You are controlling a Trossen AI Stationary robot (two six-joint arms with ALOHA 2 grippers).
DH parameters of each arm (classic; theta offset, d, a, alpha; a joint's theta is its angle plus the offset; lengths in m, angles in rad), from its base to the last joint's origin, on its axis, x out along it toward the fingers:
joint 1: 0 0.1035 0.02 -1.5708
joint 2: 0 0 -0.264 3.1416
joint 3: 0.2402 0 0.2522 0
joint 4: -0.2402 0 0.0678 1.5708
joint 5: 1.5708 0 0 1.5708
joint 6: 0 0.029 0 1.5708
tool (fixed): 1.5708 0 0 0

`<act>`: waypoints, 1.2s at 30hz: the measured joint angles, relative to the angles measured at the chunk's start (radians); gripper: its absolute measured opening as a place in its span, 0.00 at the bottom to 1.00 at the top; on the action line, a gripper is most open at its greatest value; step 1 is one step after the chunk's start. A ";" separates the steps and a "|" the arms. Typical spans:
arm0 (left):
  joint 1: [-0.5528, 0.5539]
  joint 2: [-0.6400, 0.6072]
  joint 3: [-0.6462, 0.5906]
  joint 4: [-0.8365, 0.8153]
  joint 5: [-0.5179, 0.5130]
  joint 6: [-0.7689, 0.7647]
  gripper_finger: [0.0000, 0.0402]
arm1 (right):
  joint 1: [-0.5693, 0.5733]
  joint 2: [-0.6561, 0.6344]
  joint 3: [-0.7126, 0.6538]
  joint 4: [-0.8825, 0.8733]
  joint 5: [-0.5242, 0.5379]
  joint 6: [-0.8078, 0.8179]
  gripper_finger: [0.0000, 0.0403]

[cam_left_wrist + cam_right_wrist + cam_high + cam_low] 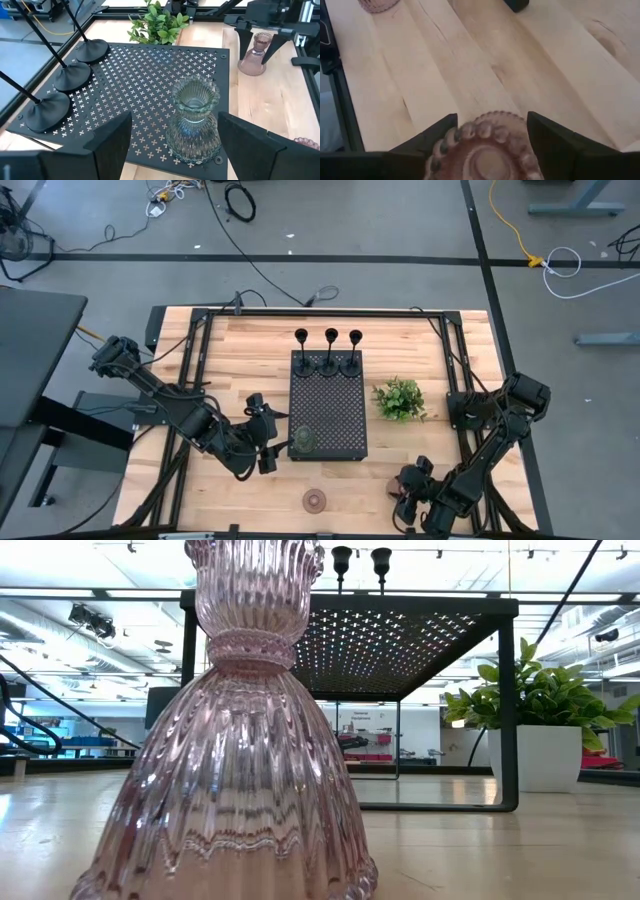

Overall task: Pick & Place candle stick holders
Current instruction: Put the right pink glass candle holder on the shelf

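Note:
Three black candle stick holders stand on their round bases along the far edge of the black perforated tray. A greenish glass holder stands upright on the tray's near left corner, between the fingers of my open left gripper, apart from both. My right gripper is open at the near right of the table, with a pinkish-brown glass holder upright on the table between its fingers. A second pinkish glass holder stands on the table near the front edge. My right gripper comes from above with one finger on each side of the pinkish-brown holder's scalloped top rim. The fingers are very close to the rim, and I cannot tell whether they touch it. The holder stands upright with its base on the table.
A green leafy plant in a white pot stands right of the tray. The tray stands on legs above the wooden table. Black frame rails run along the table's left and right edges.

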 joint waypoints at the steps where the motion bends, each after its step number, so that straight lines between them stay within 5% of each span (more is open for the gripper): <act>1: 0.000 0.000 0.000 0.000 0.000 -0.004 0.74 | 0.000 0.000 0.000 0.001 -0.001 0.000 0.57; 15: 0.000 0.000 0.000 -0.007 0.000 -0.008 0.74 | 0.000 0.000 0.000 0.008 0.015 -0.008 0.32; 36: 0.000 0.000 0.000 -0.008 0.000 -0.009 0.74 | 0.000 0.000 0.000 0.017 0.041 -0.008 0.32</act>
